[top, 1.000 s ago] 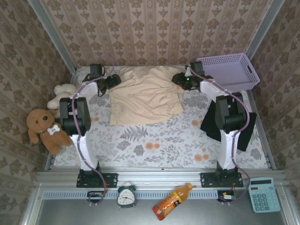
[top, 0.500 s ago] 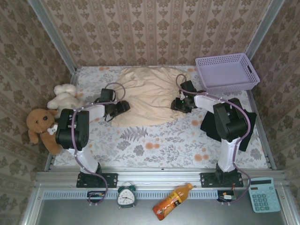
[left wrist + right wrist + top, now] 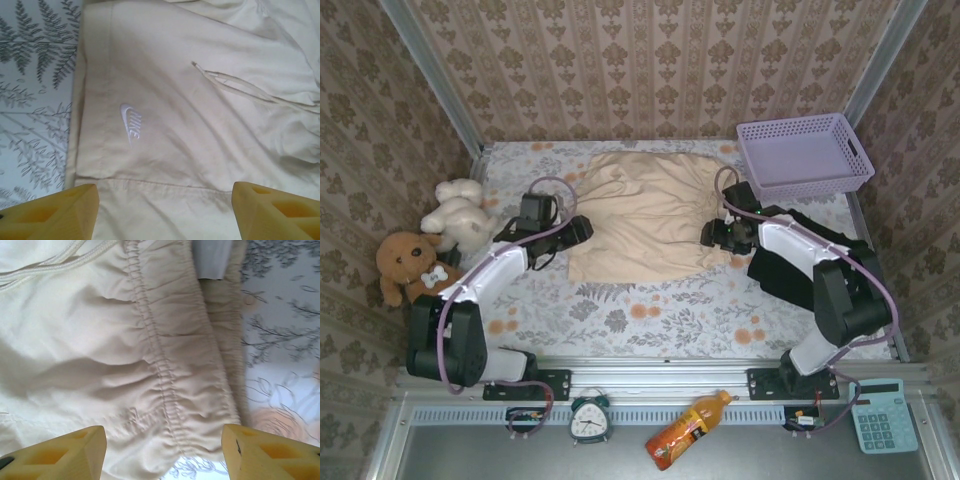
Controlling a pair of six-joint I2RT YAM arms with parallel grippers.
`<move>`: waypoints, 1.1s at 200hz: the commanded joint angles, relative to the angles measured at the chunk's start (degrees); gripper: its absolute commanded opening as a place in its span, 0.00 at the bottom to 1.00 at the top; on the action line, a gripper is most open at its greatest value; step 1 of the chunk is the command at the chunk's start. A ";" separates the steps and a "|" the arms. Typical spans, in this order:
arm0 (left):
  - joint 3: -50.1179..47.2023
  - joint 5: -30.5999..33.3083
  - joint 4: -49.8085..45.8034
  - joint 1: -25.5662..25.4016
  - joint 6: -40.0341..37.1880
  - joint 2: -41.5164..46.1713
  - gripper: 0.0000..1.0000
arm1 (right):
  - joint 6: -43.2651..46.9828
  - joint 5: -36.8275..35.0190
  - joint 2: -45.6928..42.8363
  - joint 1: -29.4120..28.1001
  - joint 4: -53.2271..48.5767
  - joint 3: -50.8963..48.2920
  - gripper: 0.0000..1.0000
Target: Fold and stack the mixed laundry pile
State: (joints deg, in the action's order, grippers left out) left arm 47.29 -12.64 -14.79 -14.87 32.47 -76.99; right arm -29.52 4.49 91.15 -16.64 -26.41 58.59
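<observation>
Floral tablecloth (image 3: 650, 300) bears beige garment (image 3: 645, 215) — rumpled, waistband (image 3: 165, 365) gathered.

I have drawn the left gripper (image 3: 576, 230) and right gripper (image 3: 712, 235) back from the far corners of the beige-cream garment (image 3: 645, 210) to its near side edges, jaws now apart above the cloth, and the garment lies slightly nearer on the bench (image 3: 650, 310).

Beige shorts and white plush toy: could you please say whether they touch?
Apart. The top view shows flowered tablecloth between the beige shorts and the white plush toy.
</observation>
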 commanded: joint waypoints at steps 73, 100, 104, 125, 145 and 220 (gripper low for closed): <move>-12.34 2.39 4.44 -0.14 10.55 -1.47 0.69 | -3.45 -1.15 2.15 0.29 7.73 -7.07 0.65; -14.36 1.27 9.05 -0.42 12.67 -3.71 0.47 | -4.66 -1.40 3.71 0.38 11.01 -7.99 0.52; -14.41 0.91 9.34 -0.42 12.78 -4.07 0.43 | -4.67 -1.41 3.81 0.38 11.21 -8.05 0.46; -14.50 0.33 9.36 -0.59 12.50 -4.91 0.19 | -4.43 -1.78 3.58 0.38 11.93 -8.67 0.24; -14.59 1.03 7.76 -0.61 11.51 -3.67 0.00 | -3.68 -1.44 2.46 0.36 11.14 -9.06 0.08; -15.38 7.73 -12.27 -5.40 4.80 18.97 0.00 | -3.92 2.52 -14.72 -3.03 -3.50 -19.01 0.00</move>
State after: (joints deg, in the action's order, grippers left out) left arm 32.62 -9.43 -16.84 -17.85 40.34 -66.89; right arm -32.77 4.14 83.68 -18.28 -20.80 43.38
